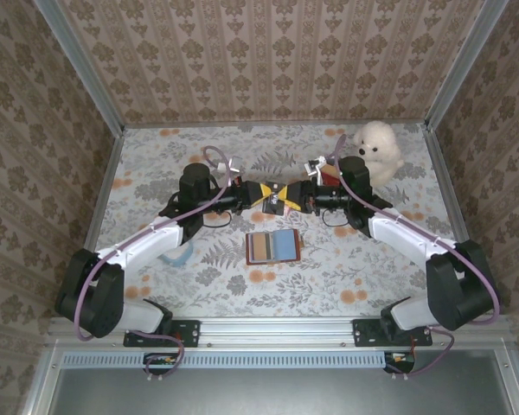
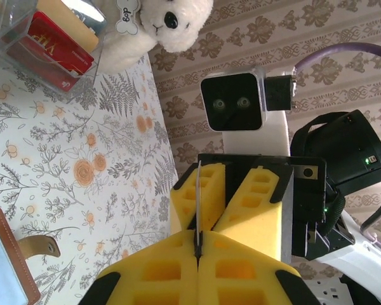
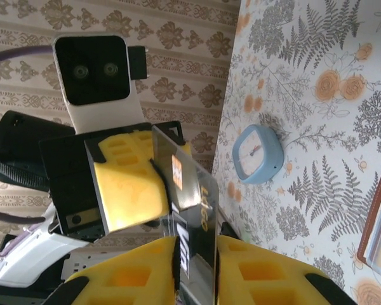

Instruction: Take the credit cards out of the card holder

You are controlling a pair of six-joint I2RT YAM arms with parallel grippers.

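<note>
A dark credit card [image 3: 192, 185] with an orange chip hangs in the air between both grippers over the middle of the table [image 1: 156, 164]. My left gripper [image 2: 198, 244] is shut on one thin edge of the card [image 2: 196, 203]. My right gripper [image 3: 195, 244] stands slightly open, its yellow fingers loose around the card's other end. In the top view the left gripper [image 1: 259, 194] and right gripper [image 1: 287, 198] meet tip to tip. The clear card holder [image 2: 47, 44], with a red card in it, stands by the plush dog [image 2: 159, 22].
A brown-edged flat case [image 1: 272, 246] with coloured panels lies on the table below the grippers. A small blue clock [image 3: 258, 152] lies near the left arm [image 1: 175, 257]. The white plush dog [image 1: 378, 149] sits at the back right, and patterned walls close in the table.
</note>
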